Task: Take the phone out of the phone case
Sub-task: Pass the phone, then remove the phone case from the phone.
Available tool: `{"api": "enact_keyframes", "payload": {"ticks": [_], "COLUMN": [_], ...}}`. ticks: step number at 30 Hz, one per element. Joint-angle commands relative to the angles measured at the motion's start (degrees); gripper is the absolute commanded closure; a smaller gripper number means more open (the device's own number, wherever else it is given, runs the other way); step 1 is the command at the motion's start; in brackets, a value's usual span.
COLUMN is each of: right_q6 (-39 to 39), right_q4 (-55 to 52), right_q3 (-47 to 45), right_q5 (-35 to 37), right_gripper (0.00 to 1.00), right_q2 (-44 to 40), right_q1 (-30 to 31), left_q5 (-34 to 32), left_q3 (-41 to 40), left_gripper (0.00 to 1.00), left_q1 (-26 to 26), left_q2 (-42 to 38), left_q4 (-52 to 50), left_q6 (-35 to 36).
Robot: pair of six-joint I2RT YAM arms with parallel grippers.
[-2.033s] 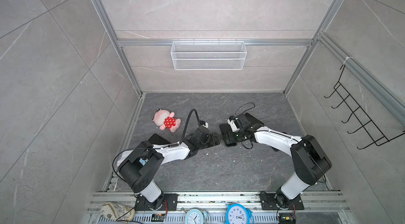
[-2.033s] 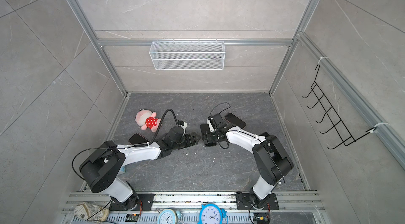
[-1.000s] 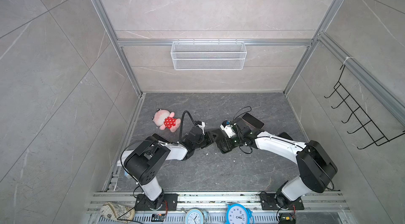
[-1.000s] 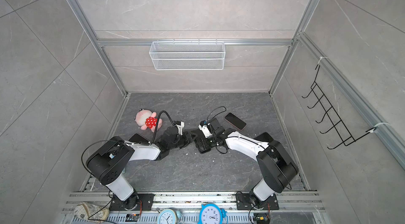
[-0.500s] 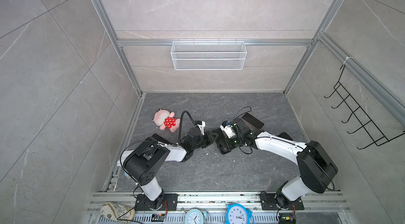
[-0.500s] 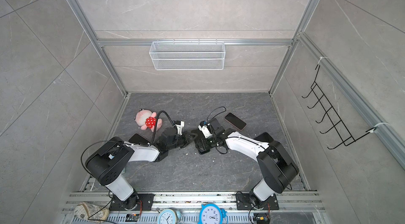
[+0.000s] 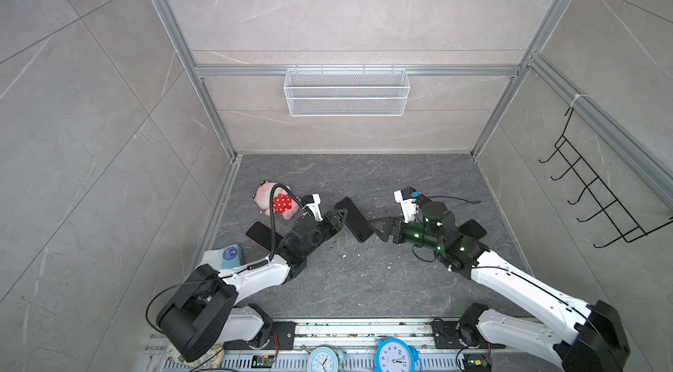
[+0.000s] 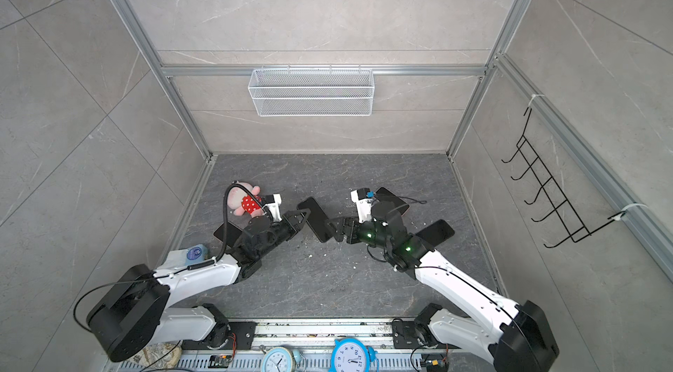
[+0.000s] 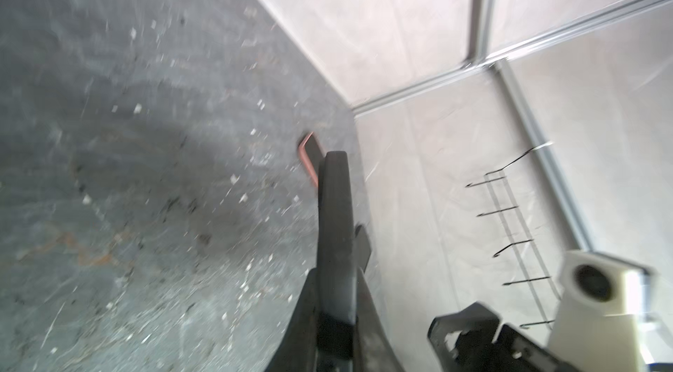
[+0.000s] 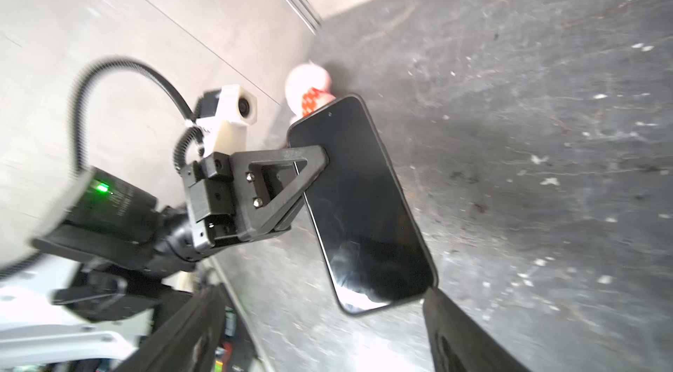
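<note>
A black phone [image 7: 355,219] [image 8: 317,219] in its dark phone case hangs tilted above the floor between the two arms. The case shows only as a thin dark rim around the glossy screen [image 10: 364,206]. My left gripper [image 7: 340,214] [image 8: 304,215] [image 10: 313,184] is shut on the phone's long side near its upper end. In the left wrist view the phone's edge [image 9: 333,213] runs straight out from the jaws of that gripper [image 9: 335,279]. My right gripper [image 7: 375,230] [image 8: 333,230] [image 10: 327,333] stands open at the phone's lower end, and its fingers [image 10: 448,315] are clear of the phone.
A pink plush toy [image 7: 278,201] lies behind the left arm. A black phone [image 7: 260,235] and a blue-and-white pack [image 7: 227,255] are beside that arm. Another dark phone [image 7: 473,230] lies under the right arm, and one with a pink rim [image 9: 309,159] lies on the floor. A wire basket [image 7: 346,91] hangs on the back wall.
The left gripper has closed on the phone, which now hangs higher and more tilted. The right gripper's jaws have widened and moved up.
</note>
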Motion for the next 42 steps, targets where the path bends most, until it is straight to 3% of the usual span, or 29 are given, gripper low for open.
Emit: {"api": "enact_keyframes", "payload": {"ticks": [1, 10, 14, 21, 42], "right_q6": [11.8, 13.3, 12.8, 11.9, 10.9], "right_q4": [13.3, 24.1, 26.4, 26.7, 26.7], "right_q3": [-4.5, -6.4, -6.0, -4.8, -2.7], "right_q5": [-3.6, -4.2, -4.7, -5.1, -4.3], "right_gripper": [0.16, 0.23, 0.29, 0.43, 0.66], "right_q2": [-0.8, -1.2, 0.1, 1.8, 3.5], "right_q1": [1.1, 6.7, 7.8, 8.2, 8.4], "left_q5": [-4.2, -2.9, -3.5, -4.7, -5.3], "left_q3": [0.0, -1.0, -1.6, -2.5, -3.6], "left_gripper": [1.0, 1.0, 1.0, 1.0, 1.0], "left_q1": [0.0, -0.3, -0.7, -1.4, -2.3], "left_q2": [-5.2, -5.3, -4.7, -5.5, -5.5], "left_q4": [11.9, 28.1, 30.7, 32.4, 34.0], "left_q6": [-1.7, -6.2, -7.7, -9.9, -11.8]}}
